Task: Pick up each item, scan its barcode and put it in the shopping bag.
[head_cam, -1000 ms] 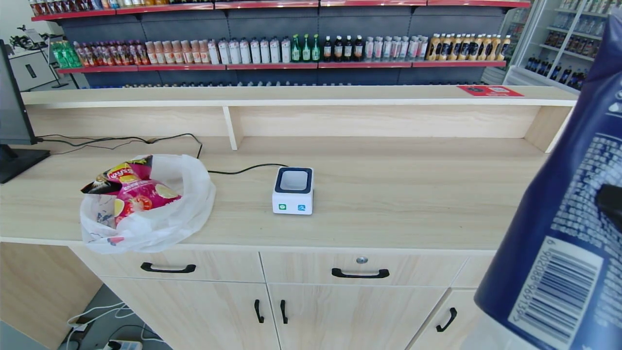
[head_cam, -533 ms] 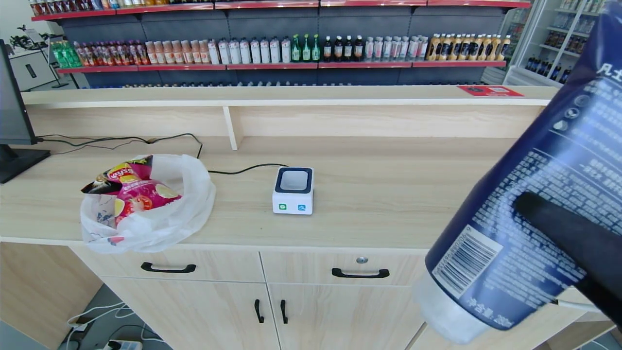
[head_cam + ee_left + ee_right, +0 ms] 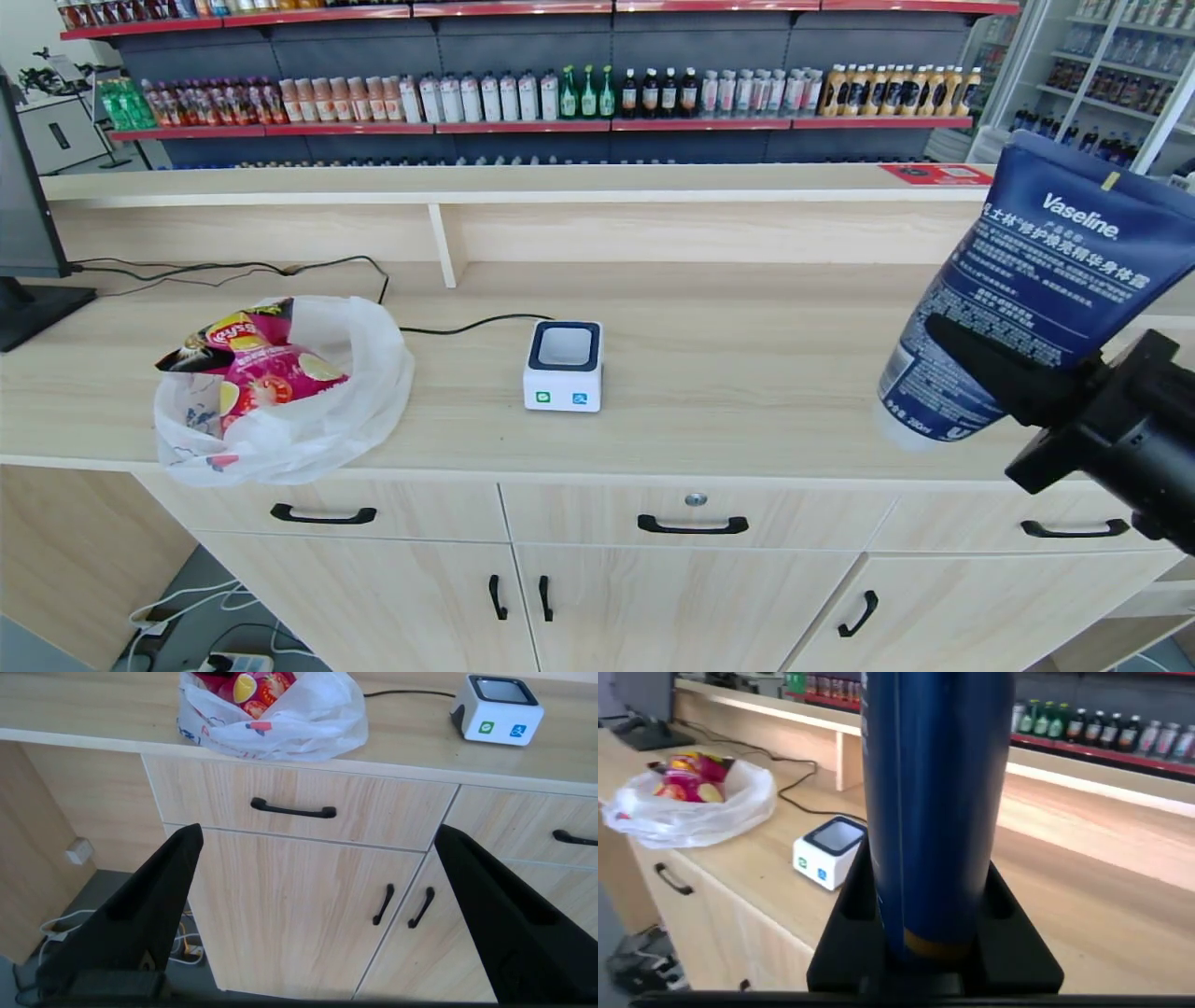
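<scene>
Clamped in the right gripper's (image 3: pixel 990 369) black fingers, the dark blue plastic lotion tube (image 3: pixel 1036 280) has drawn back from the head camera. It now hangs tilted, cap downward, over the pale wooden counter's (image 3: pixel 747 373) right end, well apart from the small white box scanner (image 3: pixel 563 364), so scanning likely comes next. The left gripper (image 3: pixel 318 835) hangs spread open higher than the counter top.

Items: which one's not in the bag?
The blue tube, clamped in the right gripper and clear of the bag. The chips lie inside it.
</scene>
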Motion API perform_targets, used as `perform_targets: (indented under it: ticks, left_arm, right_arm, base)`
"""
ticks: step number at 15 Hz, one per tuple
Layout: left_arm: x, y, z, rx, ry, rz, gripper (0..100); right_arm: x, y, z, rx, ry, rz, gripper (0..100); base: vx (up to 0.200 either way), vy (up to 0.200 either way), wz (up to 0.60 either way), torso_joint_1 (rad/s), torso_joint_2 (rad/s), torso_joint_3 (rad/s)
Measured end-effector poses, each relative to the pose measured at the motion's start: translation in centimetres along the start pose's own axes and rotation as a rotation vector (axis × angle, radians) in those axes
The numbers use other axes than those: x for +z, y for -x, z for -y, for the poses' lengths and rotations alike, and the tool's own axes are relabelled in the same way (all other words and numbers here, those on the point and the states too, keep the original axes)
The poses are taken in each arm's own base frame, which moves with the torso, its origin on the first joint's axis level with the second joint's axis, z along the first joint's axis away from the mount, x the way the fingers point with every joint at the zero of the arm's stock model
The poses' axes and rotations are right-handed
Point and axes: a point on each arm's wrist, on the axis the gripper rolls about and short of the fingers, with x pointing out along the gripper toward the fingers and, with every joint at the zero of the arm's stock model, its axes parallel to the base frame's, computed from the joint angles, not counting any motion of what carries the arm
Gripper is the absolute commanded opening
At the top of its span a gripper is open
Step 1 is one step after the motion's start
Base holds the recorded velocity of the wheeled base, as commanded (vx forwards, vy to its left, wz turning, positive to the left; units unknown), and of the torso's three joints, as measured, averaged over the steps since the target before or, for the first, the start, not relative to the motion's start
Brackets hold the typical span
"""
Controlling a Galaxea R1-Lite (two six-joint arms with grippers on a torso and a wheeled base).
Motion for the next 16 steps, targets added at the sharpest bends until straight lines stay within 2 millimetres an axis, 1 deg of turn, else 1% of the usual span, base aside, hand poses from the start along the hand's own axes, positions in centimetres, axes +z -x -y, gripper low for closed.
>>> perform_targets:
  ticks: [2,4,7,12,15,16]
  left_arm:
    - [0.0,0.0,0.0,0.000,0.000,0.000,100]
    - [0.0,0.0,0.0,0.000,0.000,0.000,100]
    - [0.0,0.0,0.0,0.000,0.000,0.000,100]
    - [0.0,0.0,0.0,0.000,0.000,0.000,100]
    - [0.0,0.0,0.0,0.000,0.000,0.000,100]
    - [0.0,0.0,0.0,-0.001,-0.001,-0.002,100]
  right_arm:
    - [0.2,0.3,0.7,-0.160,0.044,-0.021,0]
    - [0.4,0.5,1.0,-0.245,0.096,-0.031,0]
    - [0.1,0.9,1.0,-0.256,0.112,-0.048,0]
    - [-0.5,1.4,0.8,-0.256,0.087,-0.074,0]
    - [-1.1,2.2,1.0,-0.274,0.075,-0.104,0]
    - [-1.3,2.5,1.0,-0.281,0.076,-0.115,0]
  base:
    - [0.000,0.000,0.00,0.000,0.00,0.000]
    - [0.000,0.000,0.00,0.000,0.00,0.000]
    - [0.000,0.000,0.00,0.000,0.00,0.000]
    - [0.000,0.000,0.00,0.000,0.00,0.000]
    - [0.000,0.000,0.00,0.000,0.00,0.000]
    - [-0.200,0.000,0.00,0.007,0.01,-0.002]
